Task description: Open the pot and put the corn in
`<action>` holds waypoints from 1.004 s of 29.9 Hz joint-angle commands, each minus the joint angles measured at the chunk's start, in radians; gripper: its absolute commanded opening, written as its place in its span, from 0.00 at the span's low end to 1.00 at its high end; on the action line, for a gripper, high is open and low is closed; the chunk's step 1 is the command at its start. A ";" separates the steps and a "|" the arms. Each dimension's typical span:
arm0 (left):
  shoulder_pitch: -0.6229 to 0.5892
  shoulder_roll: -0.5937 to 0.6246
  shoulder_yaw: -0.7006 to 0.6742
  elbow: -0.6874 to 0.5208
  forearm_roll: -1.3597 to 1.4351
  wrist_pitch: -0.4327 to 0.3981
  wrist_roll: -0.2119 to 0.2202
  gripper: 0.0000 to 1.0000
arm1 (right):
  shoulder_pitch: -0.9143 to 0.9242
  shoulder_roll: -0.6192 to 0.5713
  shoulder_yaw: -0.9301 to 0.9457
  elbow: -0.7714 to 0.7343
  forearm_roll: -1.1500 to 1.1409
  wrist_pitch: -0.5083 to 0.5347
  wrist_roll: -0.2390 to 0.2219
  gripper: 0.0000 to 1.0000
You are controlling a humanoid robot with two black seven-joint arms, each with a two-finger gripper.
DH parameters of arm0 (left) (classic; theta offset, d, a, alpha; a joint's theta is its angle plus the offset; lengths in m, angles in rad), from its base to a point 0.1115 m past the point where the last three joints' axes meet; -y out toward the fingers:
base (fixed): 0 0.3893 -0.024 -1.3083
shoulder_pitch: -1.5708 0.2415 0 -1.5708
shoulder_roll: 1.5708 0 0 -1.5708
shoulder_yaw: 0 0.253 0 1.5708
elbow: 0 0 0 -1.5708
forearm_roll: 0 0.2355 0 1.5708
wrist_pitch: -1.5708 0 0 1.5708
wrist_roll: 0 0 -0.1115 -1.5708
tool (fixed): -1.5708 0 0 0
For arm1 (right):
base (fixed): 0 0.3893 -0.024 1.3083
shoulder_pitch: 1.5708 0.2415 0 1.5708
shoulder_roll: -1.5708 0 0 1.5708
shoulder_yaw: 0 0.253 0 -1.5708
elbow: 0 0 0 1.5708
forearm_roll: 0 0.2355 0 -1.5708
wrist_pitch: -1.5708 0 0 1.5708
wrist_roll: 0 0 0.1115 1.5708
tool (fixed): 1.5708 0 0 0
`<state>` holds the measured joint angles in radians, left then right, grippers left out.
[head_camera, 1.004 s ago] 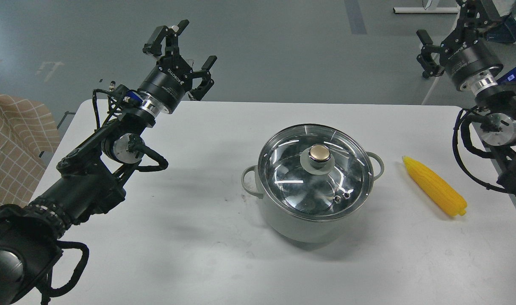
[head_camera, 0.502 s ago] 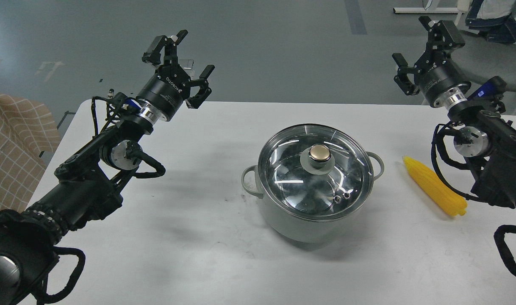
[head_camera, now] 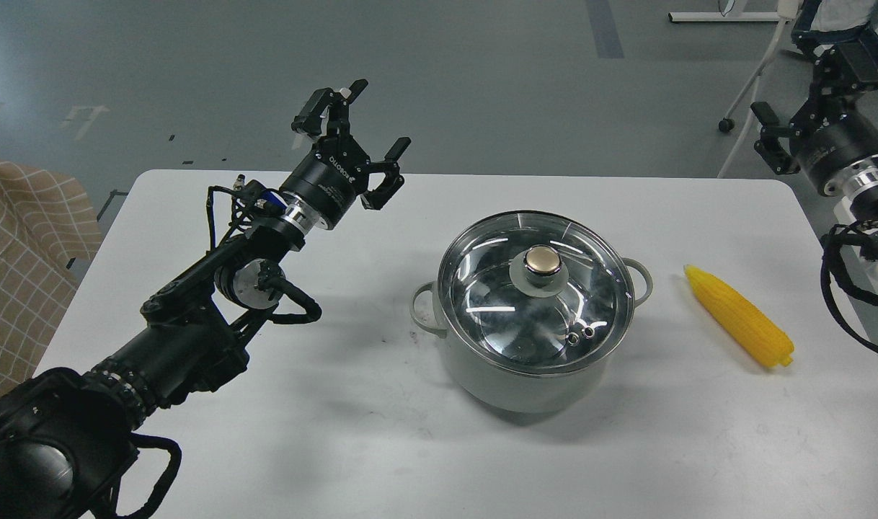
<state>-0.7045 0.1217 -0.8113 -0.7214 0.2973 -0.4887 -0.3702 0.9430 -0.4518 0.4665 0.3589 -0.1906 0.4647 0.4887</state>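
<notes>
The pale grey-green pot (head_camera: 515, 386) stands in the middle of the white table (head_camera: 324, 440). Its glass lid (head_camera: 497, 295) with a brass knob (head_camera: 542, 261) sits closed on it. The yellow corn (head_camera: 738, 316) lies on the table to the right of the pot, its tapered end pointing toward the far left. My left gripper (head_camera: 356, 133) is open and empty, raised above the table's far edge, left of the pot. My right gripper (head_camera: 806, 86) is open and empty, held high beyond the table's far right corner, well above the corn.
A checked beige cloth (head_camera: 14, 238) lies off the table's left side. A white wheeled stand (head_camera: 742, 94) is on the grey floor at the far right. The table edges run close to the corn on the right.
My left gripper has moved right, toward the pot, staying open. My right gripper swung in toward the left half a second ago and has since moved back to the right. Pot, lid and corn have not moved.
</notes>
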 commanded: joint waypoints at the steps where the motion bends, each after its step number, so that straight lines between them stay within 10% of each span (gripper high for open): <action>1: -0.006 -0.020 -0.002 0.000 0.000 0.000 0.002 0.98 | -0.035 -0.048 0.023 0.087 0.000 -0.014 0.000 1.00; 30: 0.008 0.289 -0.017 -0.093 0.014 0.000 -0.013 0.98 | -0.047 -0.056 0.038 0.107 0.000 0.024 0.000 1.00</action>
<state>-0.6964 0.3415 -0.8274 -0.7661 0.3062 -0.4887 -0.3816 0.8982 -0.5182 0.5057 0.4660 -0.1906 0.4888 0.4887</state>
